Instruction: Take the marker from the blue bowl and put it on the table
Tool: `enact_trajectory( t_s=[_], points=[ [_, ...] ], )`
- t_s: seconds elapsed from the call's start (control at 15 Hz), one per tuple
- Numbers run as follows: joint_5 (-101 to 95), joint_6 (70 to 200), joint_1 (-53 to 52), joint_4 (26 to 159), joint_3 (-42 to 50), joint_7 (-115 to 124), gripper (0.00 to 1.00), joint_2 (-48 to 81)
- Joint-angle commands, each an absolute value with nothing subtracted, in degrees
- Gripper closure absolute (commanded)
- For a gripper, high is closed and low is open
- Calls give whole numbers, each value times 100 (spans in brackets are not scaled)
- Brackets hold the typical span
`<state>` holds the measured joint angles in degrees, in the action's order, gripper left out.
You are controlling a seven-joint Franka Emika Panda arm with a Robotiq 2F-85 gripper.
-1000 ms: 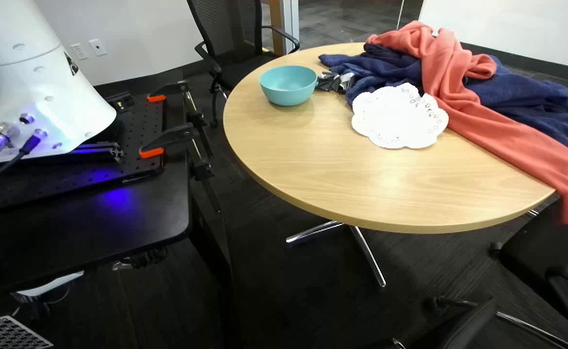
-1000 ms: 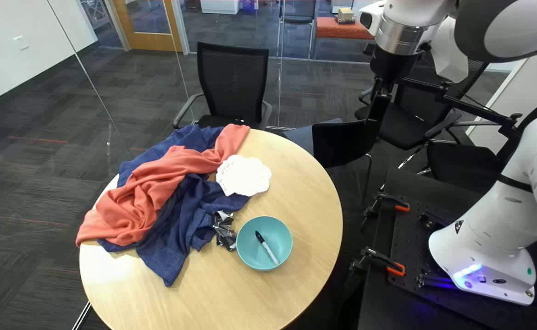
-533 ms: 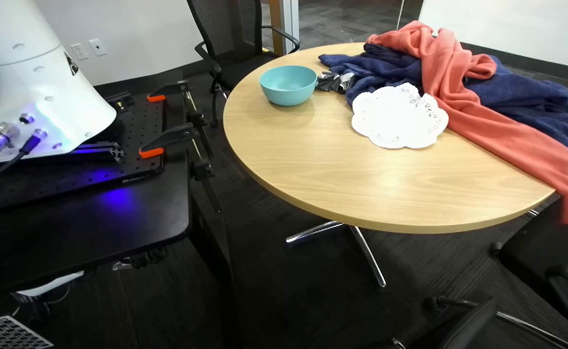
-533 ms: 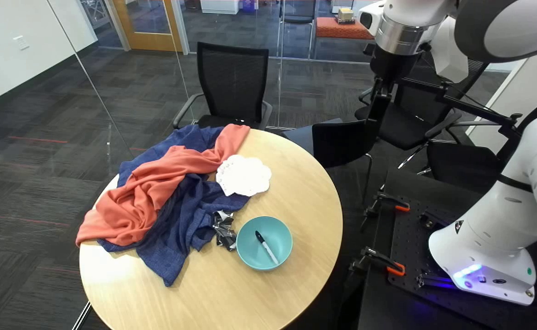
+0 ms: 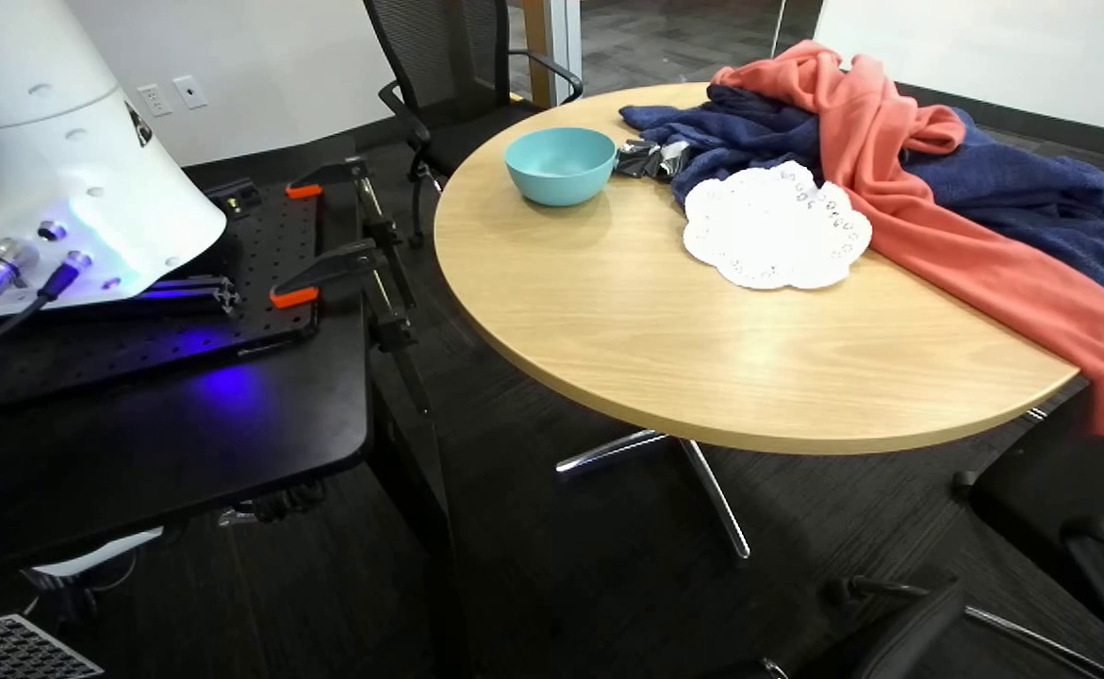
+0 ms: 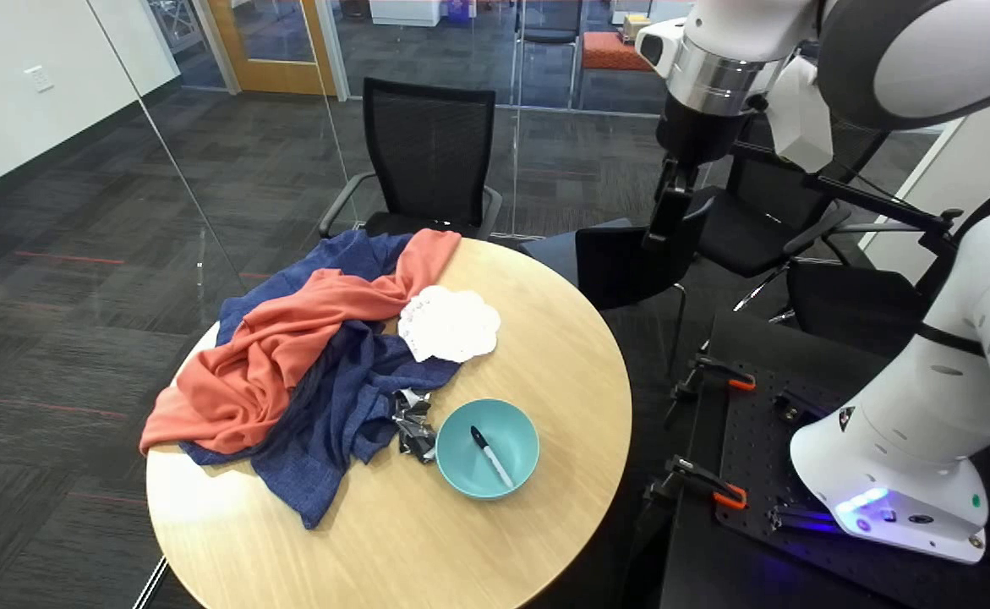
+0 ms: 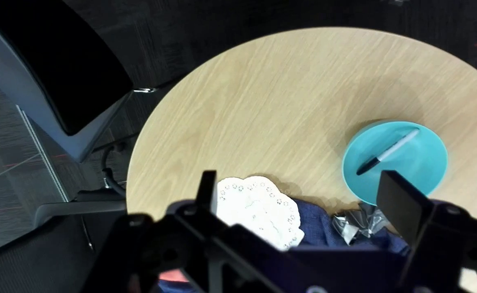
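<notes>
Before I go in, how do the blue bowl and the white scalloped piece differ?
The blue bowl is deep; the white scalloped piece looks nearly flat. The bowl's rim is smooth and round, the piece's edge wavy. The bowl holds the marker; none shows on the piece. Both are on the table.

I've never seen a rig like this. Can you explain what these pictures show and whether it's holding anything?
The machine is a white robot arm mounted at a black desk. Both exterior views come from cameras outside it; the wrist view comes from a camera on its wrist, looking past the gripper. On the round wooden table are a blue bowl with a marker inside, a white scalloped sheet, a crumpled shiny scrap, and a coral cloth draped over a navy cloth. The gripper is open and holds nothing.
</notes>
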<state>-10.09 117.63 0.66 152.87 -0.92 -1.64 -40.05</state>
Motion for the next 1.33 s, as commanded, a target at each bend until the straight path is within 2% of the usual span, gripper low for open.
enact_trajectory(
  t_s=[0.0, 0.8, 0.87, 1.27],
  points=[
    [-475, 12378, -147, 15232, -187, 266, 0, -3403],
    [686, 14520, -411, 14960, -967, 2336, 0, -1220],
    [476, 14388, -343, 15172, -924, 2180, 0, -1553],
    [492, 14415, -367, 15150, -910, 2180, 0, -1450]
  ],
)
